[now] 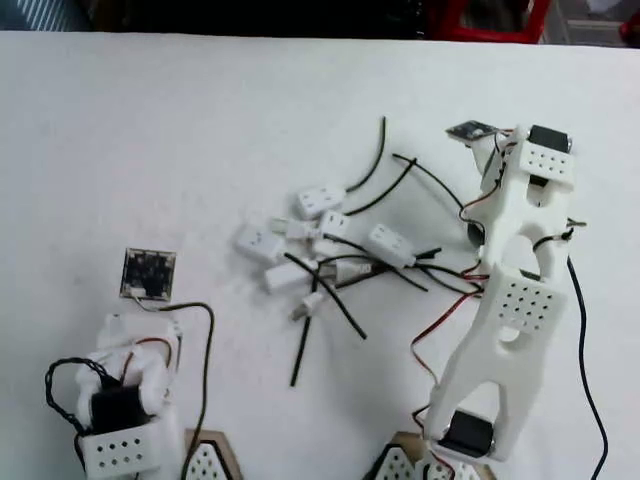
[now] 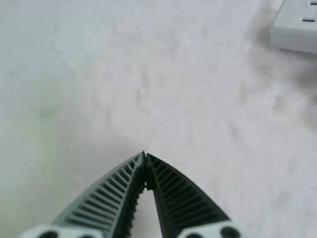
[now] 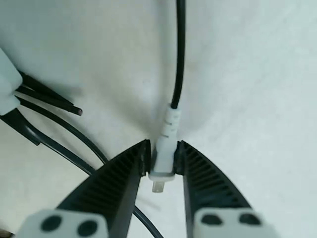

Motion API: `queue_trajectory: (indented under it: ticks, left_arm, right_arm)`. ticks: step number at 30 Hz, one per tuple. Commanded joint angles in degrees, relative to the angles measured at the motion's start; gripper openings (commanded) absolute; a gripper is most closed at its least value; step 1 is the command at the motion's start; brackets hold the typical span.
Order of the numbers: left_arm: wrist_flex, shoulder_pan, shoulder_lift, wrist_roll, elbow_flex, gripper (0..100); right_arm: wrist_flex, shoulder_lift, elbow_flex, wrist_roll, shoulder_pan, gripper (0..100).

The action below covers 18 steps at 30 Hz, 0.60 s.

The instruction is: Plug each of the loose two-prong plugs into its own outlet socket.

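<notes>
Now, right gripper [image 3: 162, 145]: narrow, its two dark ribbed fingers [image 3: 124, 173] pressed against either side of a white plug [image 3: 163, 161]
Held plug: white body between the fingertips, one metal prong pointing back toward the wrist, a black cord [image 3: 179, 49] running straight away from it over the white table [image 3: 257, 74]
Right arm [image 1: 515, 300]: white, standing along the right side of the frame in the high view, from the lower edge up to the upper right
Left gripper [image 2: 145, 156]: closed on nothing, fingertips touching, aimed at bare table
Left arm [image 1: 120, 420]: folded low in the lower left corner of the frame, well apart from the pile
Outlet sockets [image 1: 320, 200]: several white blocks scattered around the middle of the frame; a socket corner [image 2: 297, 25] shows in the left wrist view, apart from that gripper
Loose plug [image 1: 312, 300]: small and white, just below the sockets near the centre, its black cord trailing toward the lower edge
Tangle of leads [image 1: 400, 270]: black cords crossing between the sockets and the right arm; more pass near the right gripper, one with a cut end [image 3: 77, 111]
Circuit board [image 1: 150, 272]: small, square, dark, left of centre, just above the left arm
</notes>
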Motion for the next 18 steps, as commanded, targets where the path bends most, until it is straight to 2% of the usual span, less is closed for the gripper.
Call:
queue_trajectory:
  ticks: [1,9,12,18]
  left_arm:
    - [-1.14,-0.48,-0.57,-0.09,-0.18,2]
    - [-1.14,-0.48,-0.57,-0.09,-0.18,2]
    - [-1.14,-0.48,-0.57,-0.09,-0.18,2]
    - [-1.14,-0.48,-0.57,-0.09,-0.18,2]
  right_arm:
    - [0.75,-3.82,-0.26,0.00,0.13,8.4]
    - [0.66,-1.63,-0.88,0.00,0.13,7.8]
    - [0.66,-2.15,-0.88,0.00,0.13,1.5]
    - [0.75,-6.64,0.00,0.00,0.75,1.7]
